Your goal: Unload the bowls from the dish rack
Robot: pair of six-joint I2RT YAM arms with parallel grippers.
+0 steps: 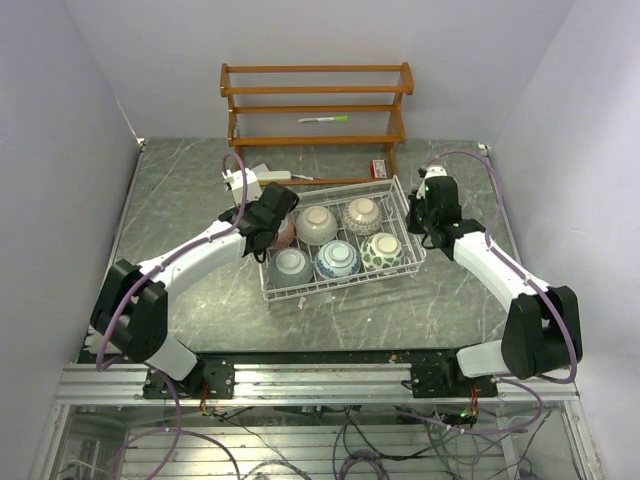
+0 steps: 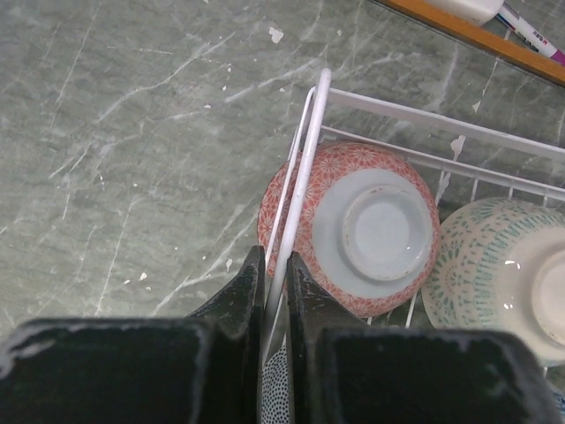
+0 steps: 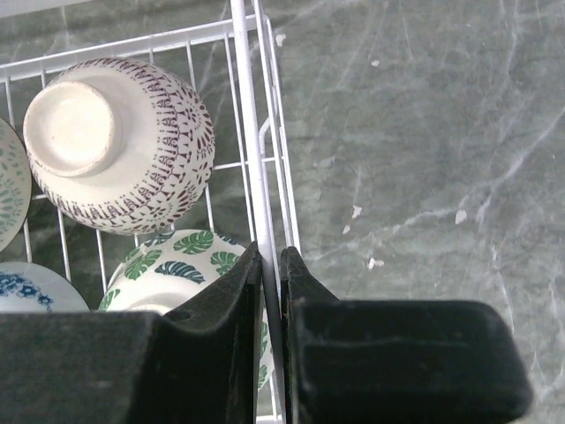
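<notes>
The left hand [image 2: 274, 265] is clenched on the thin top wire of the left wall of the white wire-grid dish rack [image 2: 305, 168], its two black fingers [image 2: 243, 291] pinching the wire between them. The right hand [image 3: 269, 258] grasps the rim of the opposite wall in the same way.

Just inside the left grip sits the round pink-patterned ceramic bowl [image 2: 371, 230], upside down with its foot ring up, close against that wall. Beside it is the cream bowl with teal dashes [image 2: 503, 274]. Inside the right grip lie the cream bowl with dark brown pattern [image 3: 115, 146] and, nearer, the white bowl with green leaves [image 3: 172, 269].

Seen from above, the grey-blue bowl [image 1: 291, 266] and the blue-and-white floral bowl [image 1: 337, 259] complete two rows of three. All six are inverted in the rack, which stands on the grey-green marbled table [image 1: 180, 200].

No bowl is out yet. The step looks like taking the rack by both ends, to shift or tip it.

To do that well, both hands should move together at the same height and pace. The wire is thin and smooth, so a pinch may slip or let the rack swing. Any tilt is best made slowly and low over the table, so the ceramic slides out rather than drops.
</notes>
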